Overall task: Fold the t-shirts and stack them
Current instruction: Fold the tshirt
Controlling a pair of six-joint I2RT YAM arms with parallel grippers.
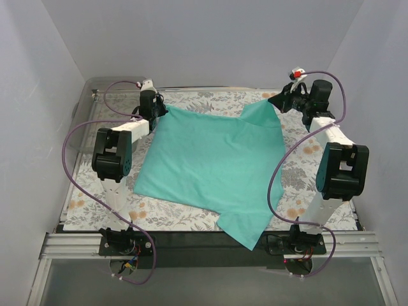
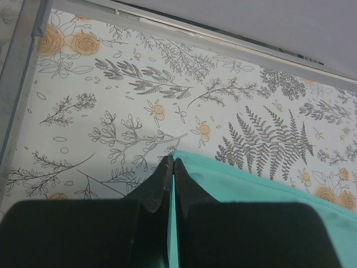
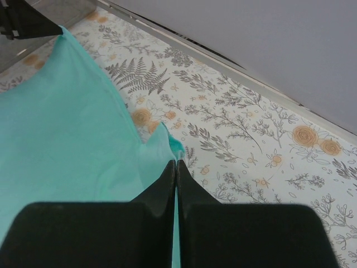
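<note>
One teal-green t-shirt [image 1: 213,166] is stretched out over the floral table, its near corner hanging past the front edge. At the far left my left gripper [image 1: 160,112] is shut on the shirt's back-left corner; the wrist view shows teal cloth [image 2: 262,190] pinched between the black fingers [image 2: 159,181]. At the far right my right gripper [image 1: 275,102] is shut on the back-right corner, which is lifted a little. Its wrist view shows the cloth [image 3: 61,128] running left from the closed jaws [image 3: 176,163].
A clear plastic bin [image 1: 86,121] stands on the table's back-left corner. White walls close in the back and both sides. A floral cloth [image 1: 306,153] covers the table; a metal rail [image 1: 210,245] runs along the front.
</note>
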